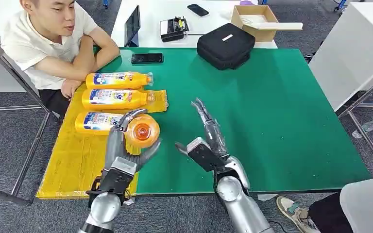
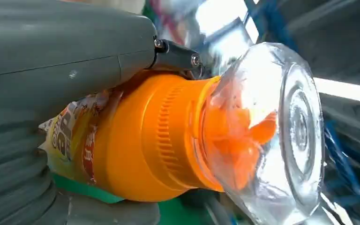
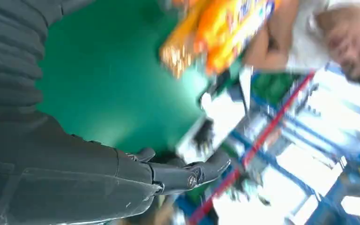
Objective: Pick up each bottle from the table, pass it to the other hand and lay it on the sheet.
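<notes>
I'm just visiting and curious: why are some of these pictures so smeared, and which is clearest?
Head view is sharp and evenly lit. Left wrist view shows the orange plastic bottle crisply, background blurred, with window glare. Right wrist view has a motion-smeared background, the right hand sharp and dark against bright light.

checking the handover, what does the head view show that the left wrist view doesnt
Head view alone: three bottles lying on the yellow sheet, the green table, the right hand raised with its fingers spread and holding nothing, a person seated at the far corner, a black bag and a phone.
Left wrist view alone: the held bottle's ribbed orange collar and clear cap up close.
Both: the left hand gripping the held bottle.
</notes>
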`<state>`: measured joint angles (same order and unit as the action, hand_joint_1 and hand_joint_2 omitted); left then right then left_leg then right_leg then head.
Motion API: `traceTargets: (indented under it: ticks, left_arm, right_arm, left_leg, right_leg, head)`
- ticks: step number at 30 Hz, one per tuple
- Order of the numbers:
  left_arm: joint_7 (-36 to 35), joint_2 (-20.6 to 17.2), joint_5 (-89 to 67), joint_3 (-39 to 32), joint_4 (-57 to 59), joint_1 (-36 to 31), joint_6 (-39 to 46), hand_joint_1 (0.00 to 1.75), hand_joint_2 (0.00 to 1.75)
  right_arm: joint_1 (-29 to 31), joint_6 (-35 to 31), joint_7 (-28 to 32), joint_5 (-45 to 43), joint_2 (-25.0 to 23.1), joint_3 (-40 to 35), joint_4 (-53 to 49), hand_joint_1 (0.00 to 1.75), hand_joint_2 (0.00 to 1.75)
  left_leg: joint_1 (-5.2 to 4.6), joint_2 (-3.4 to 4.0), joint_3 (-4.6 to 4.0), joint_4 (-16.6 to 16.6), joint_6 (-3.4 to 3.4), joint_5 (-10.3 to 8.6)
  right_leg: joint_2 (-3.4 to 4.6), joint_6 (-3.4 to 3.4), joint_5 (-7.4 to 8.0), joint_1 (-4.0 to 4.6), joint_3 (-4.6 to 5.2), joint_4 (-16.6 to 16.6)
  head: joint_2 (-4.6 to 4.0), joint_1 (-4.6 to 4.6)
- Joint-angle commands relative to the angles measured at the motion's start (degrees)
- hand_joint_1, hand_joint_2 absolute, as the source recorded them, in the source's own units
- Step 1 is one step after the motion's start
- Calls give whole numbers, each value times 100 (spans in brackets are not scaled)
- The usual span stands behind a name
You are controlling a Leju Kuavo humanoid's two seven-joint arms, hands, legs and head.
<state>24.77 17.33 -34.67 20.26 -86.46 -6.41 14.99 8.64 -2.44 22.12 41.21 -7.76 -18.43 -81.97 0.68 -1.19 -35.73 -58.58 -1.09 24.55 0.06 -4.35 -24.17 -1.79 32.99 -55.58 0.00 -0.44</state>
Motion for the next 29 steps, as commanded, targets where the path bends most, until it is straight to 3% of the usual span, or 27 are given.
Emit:
traceTargets:
  ticks: [1, 6, 13, 19, 22, 29]
  left_arm:
    - [-227, -22, -1458, -894, -993, 459, 308, 175, 175]
    - [-542, -248, -2997, -828, -1047, 659, 451, 175, 175]
    - [-1676, -549, -4770, -283, -349, 798, -117, 175, 175]
    - [-1833, -569, -4852, -232, -237, 798, -157, 175, 175]
    - [-1973, -407, -4772, -511, 156, 592, -116, 175, 175]
    - [-1654, -265, -4498, -760, 889, 167, 156, 175, 175]
  right_arm:
    - [-767, -531, 239, 604, -29, 1111, -2001, 0, 175]
    - [-1049, -663, 554, 361, -103, 1613, -2283, 0, 175]
    - [-1388, -602, 916, 117, -237, 2212, -1904, 0, 175]
    - [-1401, -606, 960, 84, -282, 2269, -1853, 0, 175]
    - [-1332, -485, 984, -23, -362, 2390, -1714, 0, 175]
    - [-1105, -430, 1050, -6, -357, 2278, -1385, 0, 175]
  left_leg:
    - [1, 7, 14, -4, 2, 11]
    - [-1, 1, 12, 4, 1, 5]
    - [1, 0, 27, 11, 3, 6]
    - [-2, 0, 14, 8, 1, 3]
    - [-1, 5, 16, 8, 2, 3]
    - [1, 11, 25, 11, 2, 1]
  right_leg:
    - [-4, 24, -12, 6, -13, -5]
    - [-6, 17, -7, 2, -13, 2]
    - [-10, 23, -7, 4, -27, 13]
    - [-6, 13, -4, 0, -12, 9]
    - [-3, 15, -3, 1, -13, 8]
    - [1, 23, 1, 5, -21, 13]
  head:
    - [0, 0]
    - [0, 2]
    - [0, 2]
    - [0, 2]
    - [0, 2]
    - [0, 2]
